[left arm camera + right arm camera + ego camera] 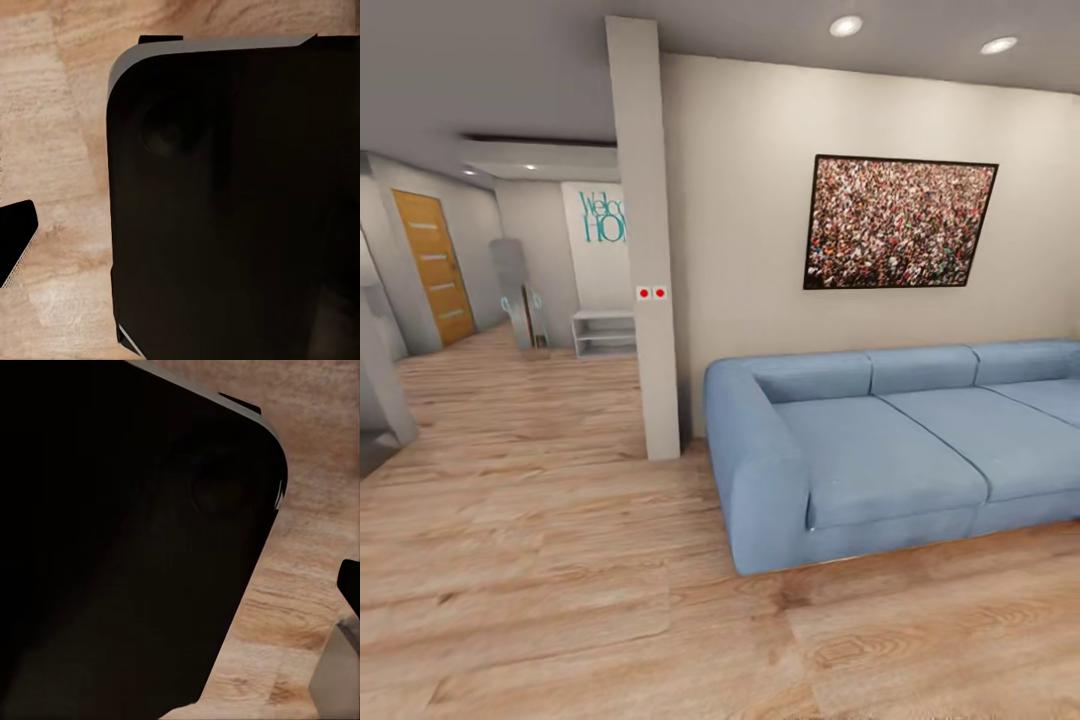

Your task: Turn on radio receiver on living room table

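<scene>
transit phase: searching the living room, radio not yet located

the robot is standing on the light wood plank floor (560,600) of the living room (780,330), with the head camera looking across at a beige wall (750,200). judged from this, the step in hand is approach and search, not manipulation; the task is sitting at its very start.

largest items first. the blue sofa (890,450) is filling the right half of the head view, running off the right edge. above it a framed crowd picture (900,222) is hanging on the wall. a pale pillar (645,240) is standing just beside the sofa's arm, carrying a small white plate with two red dots (652,293). beyond it a hallway is opening toward a white low shelf (605,333) and an orange door (432,265).

the radio receiver and the table are not appearing in any view here, so where they are standing cannot be told.

both wrist views are looking down at floor planks past a large dark rounded body (232,202), probably the robot's own base, though the dim render is making that uncertain. whether either gripper is spread or pressed together cannot be told.

next move, as a judgement: turning or driving rightward along the sofa front, since a low table is likely sitting before the seat, then re-sighting the red radio before raising an arm.
</scene>
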